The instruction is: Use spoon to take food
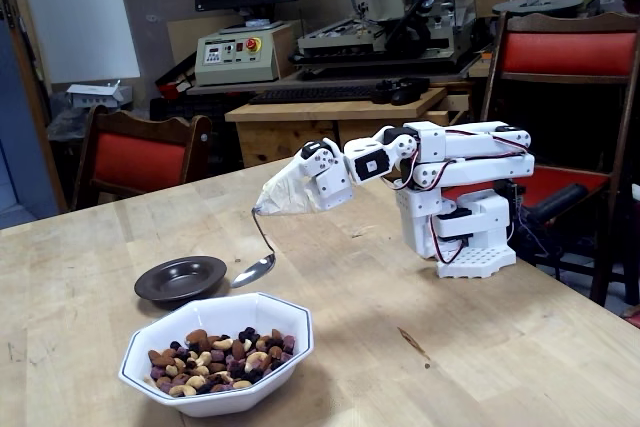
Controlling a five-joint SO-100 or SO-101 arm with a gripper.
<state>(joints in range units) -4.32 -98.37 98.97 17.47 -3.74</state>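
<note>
Spoon-wise, my small shiny silver metal spoon with the thin curved handle [259,253] is hanging off the front of my gripper [283,196], upper end buried in a wad of beige tape or cloth, and the fingers under there are pressed together. In the fixed view the spoon's scoop end hangs low beside the right rim of the small dark round saucer [181,278] and just behind the back rim of the white octagonal bowl [216,350]; whether it touches either I can't say. Food-wise, the mix of brown almonds, pale cashews and dark purple-black bits [217,358] sits piled in that bowl, looking untouched, and the saucer looks bare. My read is I'm at the approach step: nothing scooped yet. Next move, I reckon, calls for bringing the scoop forward over the bowl's rim, dipping it into the pile and tilting so the nuts ride up onto it. Main worry is clipping the rim and shoving the bowl along the wooden table [480,347].
</note>
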